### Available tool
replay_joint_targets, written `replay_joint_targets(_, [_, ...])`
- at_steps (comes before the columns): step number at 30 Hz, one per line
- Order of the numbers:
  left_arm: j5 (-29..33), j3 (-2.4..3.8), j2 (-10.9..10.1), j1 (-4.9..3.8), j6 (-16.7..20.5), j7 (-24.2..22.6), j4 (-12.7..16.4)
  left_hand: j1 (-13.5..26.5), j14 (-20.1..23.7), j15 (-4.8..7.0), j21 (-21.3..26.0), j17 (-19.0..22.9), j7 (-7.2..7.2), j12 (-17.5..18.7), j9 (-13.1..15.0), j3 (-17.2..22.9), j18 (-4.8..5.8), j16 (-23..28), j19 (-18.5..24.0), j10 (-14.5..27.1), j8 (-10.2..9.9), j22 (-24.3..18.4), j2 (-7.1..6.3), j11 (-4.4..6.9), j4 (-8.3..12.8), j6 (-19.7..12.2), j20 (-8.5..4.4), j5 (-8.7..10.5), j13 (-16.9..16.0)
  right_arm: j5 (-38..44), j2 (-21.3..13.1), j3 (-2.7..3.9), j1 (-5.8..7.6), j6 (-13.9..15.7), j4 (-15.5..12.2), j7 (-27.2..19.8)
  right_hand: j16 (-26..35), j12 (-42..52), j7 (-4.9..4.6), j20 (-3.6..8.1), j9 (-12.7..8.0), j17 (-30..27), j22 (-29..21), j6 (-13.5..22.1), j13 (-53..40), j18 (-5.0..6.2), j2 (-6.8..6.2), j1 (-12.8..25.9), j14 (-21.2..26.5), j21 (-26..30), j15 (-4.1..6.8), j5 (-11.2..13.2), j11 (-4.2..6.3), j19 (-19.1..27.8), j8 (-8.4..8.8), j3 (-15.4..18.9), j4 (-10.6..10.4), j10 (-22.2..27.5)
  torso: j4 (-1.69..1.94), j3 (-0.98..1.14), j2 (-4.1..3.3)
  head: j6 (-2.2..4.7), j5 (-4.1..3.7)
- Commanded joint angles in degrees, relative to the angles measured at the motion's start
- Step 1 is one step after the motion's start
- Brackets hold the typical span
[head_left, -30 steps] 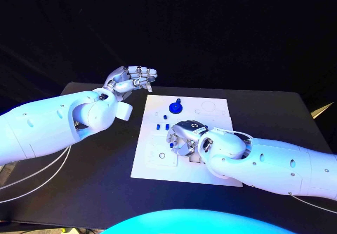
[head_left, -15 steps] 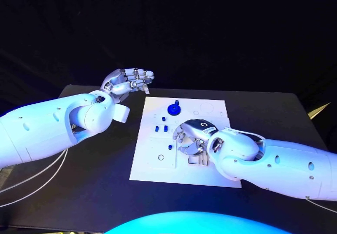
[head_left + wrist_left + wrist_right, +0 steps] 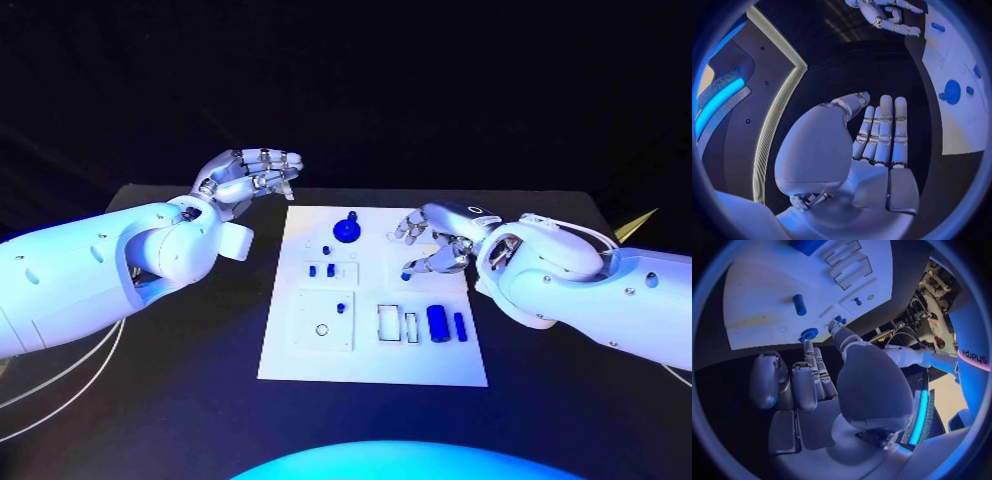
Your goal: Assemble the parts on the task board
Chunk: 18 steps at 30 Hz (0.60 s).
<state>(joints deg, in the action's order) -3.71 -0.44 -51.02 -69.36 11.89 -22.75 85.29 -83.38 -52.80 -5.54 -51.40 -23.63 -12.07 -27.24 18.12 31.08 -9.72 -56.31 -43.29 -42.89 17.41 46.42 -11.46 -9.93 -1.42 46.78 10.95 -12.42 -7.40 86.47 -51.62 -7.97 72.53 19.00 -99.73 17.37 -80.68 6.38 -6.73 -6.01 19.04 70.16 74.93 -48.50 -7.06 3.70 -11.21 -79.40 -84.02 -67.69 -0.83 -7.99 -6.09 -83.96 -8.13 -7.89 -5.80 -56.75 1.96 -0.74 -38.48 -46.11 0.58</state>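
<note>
A white task board (image 3: 378,300) lies in the middle of a black table (image 3: 173,340), its long side running from near to far. At its far end stands a round blue knob-like part (image 3: 346,229). Toward the board's left side sit a few small blue pieces (image 3: 320,270) in a row, with another tiny blue piece (image 3: 342,306) on a square plate nearer the robot. On the near right, two blue bars (image 3: 446,325) rest side by side next to two pale open slots (image 3: 400,323); those slots look unfilled, so the assembly appears to be partly done, with seating work left. The right hand (image 3: 433,240) hovers over the board's far right area, fingers curled downward, and a small blue part (image 3: 405,276) shows at its fingertips on the board; in the right wrist view a blue piece (image 3: 839,320) sits at the tip of the thumb and finger, but it stands free on the board, not yet gripped. The left hand (image 3: 248,175) is raised off the board's far left corner, palm facing inward, fingers loosely bent and close together, holding nothing.
</note>
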Motion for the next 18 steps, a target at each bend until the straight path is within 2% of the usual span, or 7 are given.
replay_joint_targets(1, [0.34, 0.04, 0.09, -0.04, -0.60, -0.80, 0.12, 0.37, 0.30, 0.07, 0.24, 0.06, -0.79, -0.19, -0.03, -0.15, -0.66, -0.15, 0.36, 0.43, 0.08, 0.03, -0.18, 0.11, 0.04, -0.30, -0.05, -0.03, 0.06, -1.92, -0.49, -0.04, 0.30, -5.03, 0.70, -1.17, -0.51, 1.10, 0.48, -0.68, -0.13, 0.40, 4.66, 1.61, 0.82, 0.60, -0.05, -3.76, -2.14, 0.64, -0.46, -0.27, -0.37, -0.38, 0.84, 4.91, -4.64, 2.10, 0.01, 0.07, -0.03, 0.19, -0.35])
replay_joint_targets(2, [0.34, 0.04, 0.09, -0.04, -0.69, -0.92, 0.10, 0.37, 0.30, 0.07, 0.24, 0.06, -0.79, -0.19, -0.03, -0.15, -0.66, -0.15, 0.36, 0.43, 0.08, 0.03, -0.18, 0.11, 0.04, -0.30, -0.05, -0.03, 0.06, -1.57, -0.56, -0.07, 0.33, -5.60, 1.00, -0.89, -0.58, 1.66, 0.63, -0.78, -0.08, 0.36, 4.54, 2.08, 1.27, 0.63, -0.56, -5.69, -2.10, 0.92, -0.58, -0.25, -0.54, -0.36, 1.04, 5.91, -7.47, 3.01, 0.01, 0.08, -0.04, 0.20, -0.36])
replay_joint_targets(3, [0.34, 0.04, 0.10, -0.04, -0.70, -1.03, 0.09, 0.37, 0.30, 0.07, 0.24, 0.06, -0.79, -0.19, -0.03, -0.15, -0.66, -0.15, 0.36, 0.43, 0.08, 0.03, -0.18, 0.11, 0.04, -0.30, -0.05, -0.03, 0.06, -1.36, -0.57, -0.08, 0.32, -5.99, 1.20, -0.69, -0.58, 1.69, 0.64, -0.79, -0.08, 0.36, 4.53, 2.12, 1.30, 0.63, -0.60, -5.83, -2.10, 0.94, -0.58, -0.25, -0.56, -0.36, 1.05, 5.97, -7.67, 3.09, 0.00, 0.11, -0.04, 0.21, -0.35])
replay_joint_targets(4, [0.34, 0.04, 0.13, -0.04, -0.68, -1.25, 0.07, 0.37, 0.30, 0.07, 0.24, 0.06, -0.79, -0.19, -0.03, -0.15, -0.66, -0.15, 0.36, 0.43, 0.08, 0.03, -0.18, 0.11, 0.04, -0.30, -0.05, -0.03, 0.06, -1.06, -0.53, -0.11, 0.25, -6.59, 1.56, -0.39, -0.17, 2.30, 0.67, -0.87, 0.03, -0.68, 4.16, 2.64, 1.90, 0.78, -1.10, -8.20, -1.79, 1.77, -0.75, -0.19, -0.70, -0.24, 1.24, 6.51, -10.74, 4.19, 0.01, 0.14, -0.06, 0.23, -0.33])
replay_joint_targets(13, [0.34, 0.04, 0.24, -0.03, -0.61, -2.04, -0.03, 0.43, 0.37, 0.07, 0.31, 0.06, -0.70, -0.50, 0.01, -0.25, -0.68, -0.25, 0.39, 0.20, 0.36, 0.02, -0.18, 0.17, 0.05, -0.06, -0.01, -0.02, 0.00, 0.41, 0.74, -0.31, -1.11, -9.02, 3.03, 0.64, 0.29, 2.58, 0.69, -0.94, 0.06, -1.61, 3.77, 2.97, 2.23, 0.91, -0.84, -8.71, -1.54, 2.55, -0.82, 0.06, -0.78, -0.14, 1.37, 6.51, -11.01, 4.80, 0.04, 0.07, -0.11, 0.16, -0.17])
replay_joint_targets(17, [0.34, 0.04, 0.27, -0.02, -0.66, -2.16, -0.04, 0.40, 0.40, 0.10, 0.33, 0.07, -0.63, -0.66, 0.02, -0.27, -0.70, -0.30, 0.40, 0.11, 0.53, 0.02, -0.14, 0.21, 0.09, 0.07, 0.00, -0.03, -0.01, 1.02, 1.53, -0.40, -1.66, -8.20, 3.67, 0.93, 0.32, 3.60, 0.28, -0.82, 0.20, -1.76, 3.77, 2.63, 2.39, 0.91, 0.23, -9.16, -1.57, 2.47, -0.61, 0.48, -0.51, -0.31, 1.18, 5.48, -10.86, 3.90, 0.03, 0.04, -0.06, 0.00, -0.14])
replay_joint_targets(18, [0.34, 0.04, 0.27, -0.02, -0.67, -2.17, -0.03, 0.41, 0.43, 0.11, 0.35, 0.07, -0.56, -0.73, 0.05, -0.27, -0.71, -0.33, 0.40, 0.08, 0.67, 0.02, -0.08, 0.24, 0.08, 0.23, 0.00, -0.03, -0.01, 1.07, 1.61, -0.41, -1.72, -8.04, 3.72, 0.94, 0.41, 3.92, -0.29, -0.73, 0.31, -1.98, 3.76, 2.13, 2.55, 0.91, 0.84, -9.72, -1.54, 2.46, -0.53, 0.84, -0.41, -0.37, 0.93, 4.61, -10.71, 3.59, 0.03, 0.06, -0.05, -0.03, -0.14])
